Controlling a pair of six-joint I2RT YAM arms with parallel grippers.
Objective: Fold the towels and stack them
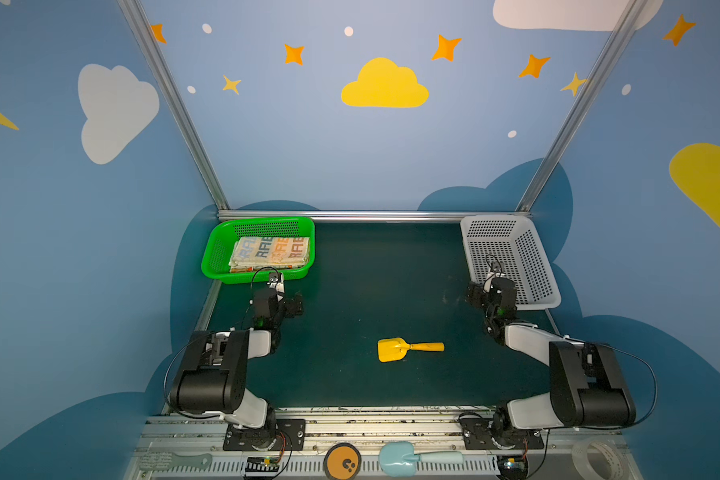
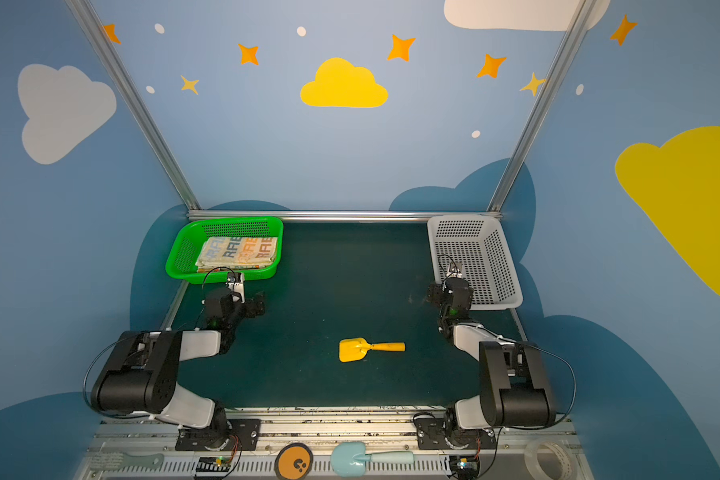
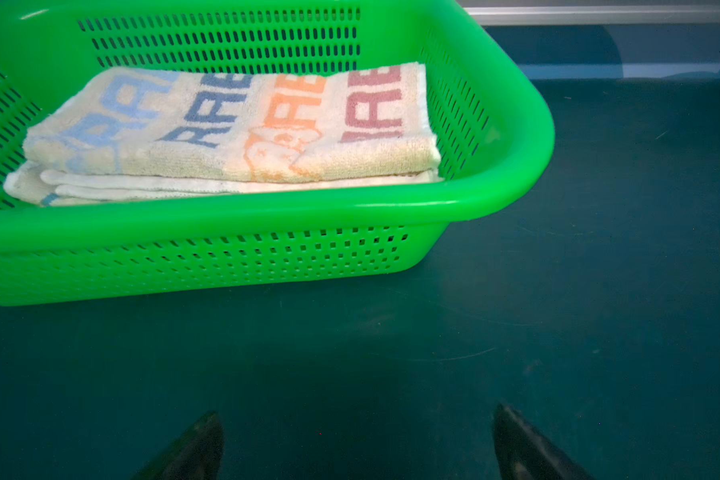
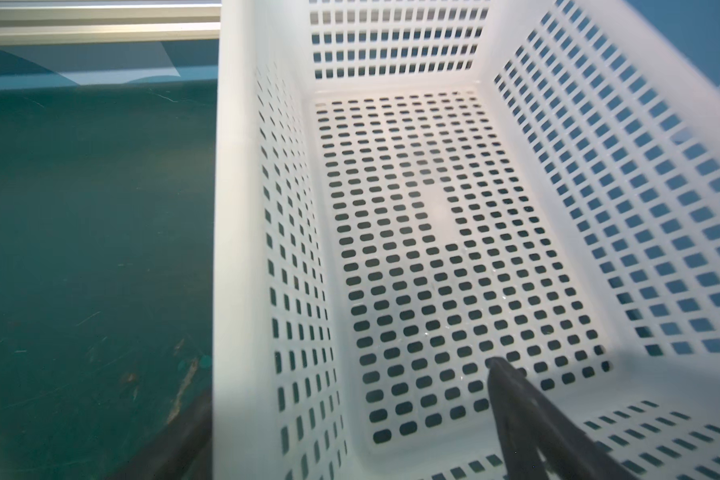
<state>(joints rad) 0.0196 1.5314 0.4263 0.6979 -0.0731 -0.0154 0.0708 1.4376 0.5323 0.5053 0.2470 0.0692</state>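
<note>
towels [image 3: 229, 124]: folded, stacked in green basket [image 3: 267, 212], lettered cream one on top, paler layers under it
basket spot: far left corner of desk [image 1: 371, 291]
left hand [image 3: 360, 436]: spread wide, holds nothing, over desk near green basket's front wall, not touching it
right hand [image 4: 346, 399]: spread wide, holds nothing, one finger inside white basket [image 4: 233, 208], other outside its wall
shovel [image 1: 408, 348]: yellow, flat on mid desk, apart from both hands

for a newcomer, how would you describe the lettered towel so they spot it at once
Look to the green basket at the table's far left corner. The lettered towel lies folded on top of the stack inside, the only cloth showing blue and orange block letters.
</note>
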